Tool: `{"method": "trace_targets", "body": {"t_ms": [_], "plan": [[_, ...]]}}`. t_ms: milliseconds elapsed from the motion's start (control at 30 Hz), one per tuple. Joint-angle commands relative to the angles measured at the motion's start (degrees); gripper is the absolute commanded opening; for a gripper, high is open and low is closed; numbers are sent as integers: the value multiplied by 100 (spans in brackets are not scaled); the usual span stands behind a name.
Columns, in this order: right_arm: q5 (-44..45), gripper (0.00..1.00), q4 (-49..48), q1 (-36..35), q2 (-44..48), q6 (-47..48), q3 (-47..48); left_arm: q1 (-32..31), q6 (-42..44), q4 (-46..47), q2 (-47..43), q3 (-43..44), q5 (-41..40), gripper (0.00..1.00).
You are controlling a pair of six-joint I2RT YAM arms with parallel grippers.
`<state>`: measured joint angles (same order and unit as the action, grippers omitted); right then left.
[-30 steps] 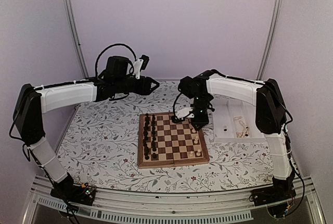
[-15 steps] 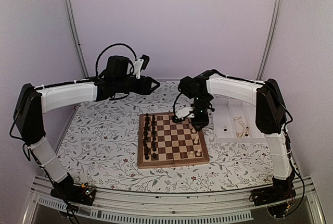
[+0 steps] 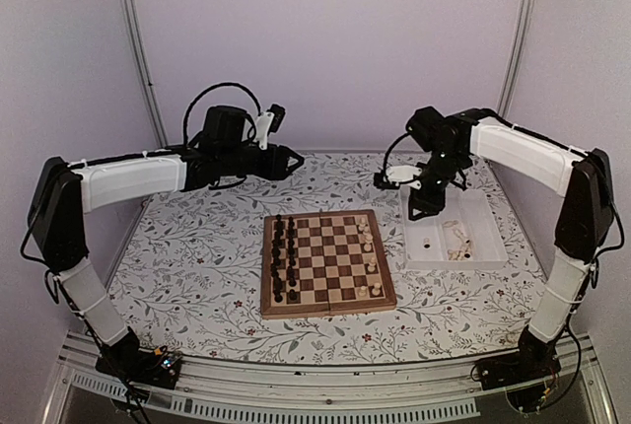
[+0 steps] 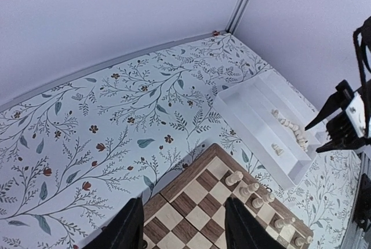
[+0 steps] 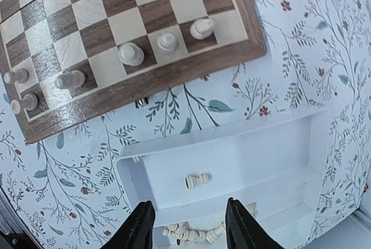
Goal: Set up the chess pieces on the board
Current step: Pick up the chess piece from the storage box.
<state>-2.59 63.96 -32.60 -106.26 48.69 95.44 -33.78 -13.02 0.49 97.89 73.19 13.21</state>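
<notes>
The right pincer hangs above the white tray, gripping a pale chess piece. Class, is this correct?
No. The right pincer does hang above the white tray, but it grips nothing: the right wrist view shows its fingers apart and empty.

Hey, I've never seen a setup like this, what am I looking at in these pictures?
Two white-and-black robot arms are bolted at a table's near edge. One picture looks down from above and behind them. The other two come from a camera on each wrist, so the dark prongs there are that arm's own pincer. On the floral tablecloth lies a brown checkered wooden chessboard, dark pieces along its left side, pale cream pieces along its right. More pale pieces lie in the white ridged tray beside it. The left pincer and right pincer are open, empty.
</notes>
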Motion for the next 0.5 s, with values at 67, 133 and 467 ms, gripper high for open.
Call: {"method": "trace_targets", "body": {"t_ms": [67,133,467], "plan": [[-618,41,-1104,893,481,-868,-1244,-65,-230,-317,214,427,111,49],[-599,41,-1417,984,475,-1181,-1588,-72,-405,-320,173,370,30,49],[-462,39,-2289,1027,166,-2290,-2038,-110,-697,-385,-170,85,-186,50]]}}
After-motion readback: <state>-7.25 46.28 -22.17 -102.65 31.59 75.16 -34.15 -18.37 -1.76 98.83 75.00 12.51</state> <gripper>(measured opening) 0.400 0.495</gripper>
